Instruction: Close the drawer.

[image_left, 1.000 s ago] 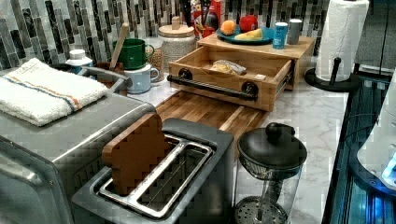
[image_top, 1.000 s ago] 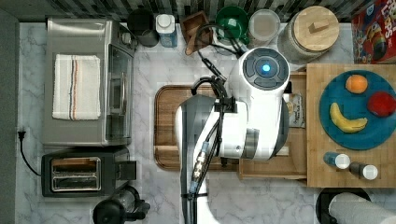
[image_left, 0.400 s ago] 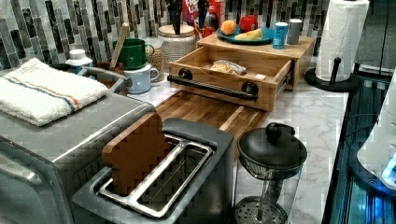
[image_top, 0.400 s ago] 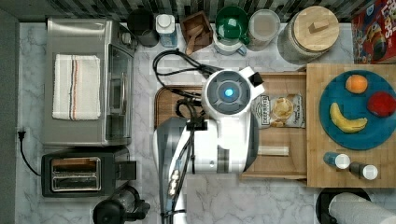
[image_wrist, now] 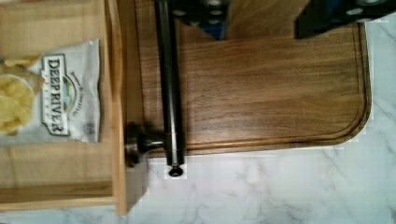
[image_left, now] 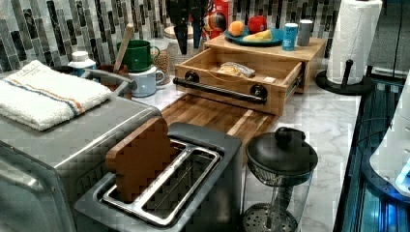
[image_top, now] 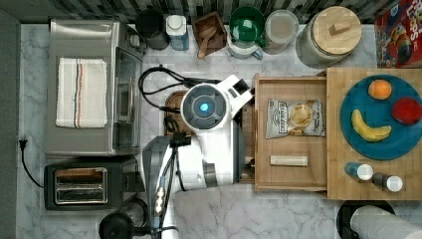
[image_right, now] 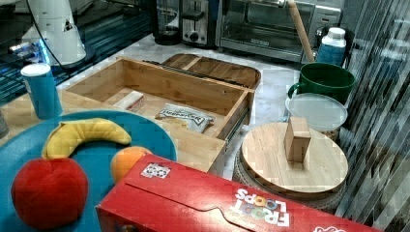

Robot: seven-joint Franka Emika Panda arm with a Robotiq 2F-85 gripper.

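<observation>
The drawer stands pulled out, a light-wood box holding a chip bag and a small pale block. Its black bar handle runs across the front, seen close in the wrist view as a dark rod. My arm hangs over the brown cutting board, on the top view's left of the drawer front. My gripper is open, with nothing between its fingers. One dark finger sits just beside the handle and the other over the board. In the left view the gripper hangs above the handle's far end.
A toaster oven and toaster line the top view's left. Mugs and a lidded jar stand at the back. A blue plate with fruit tops the block above the drawer. A french press stands near the board.
My arm has swung toward the top view's left, from over the drawer to over the cutting board. The drawer stays pulled out as before.
</observation>
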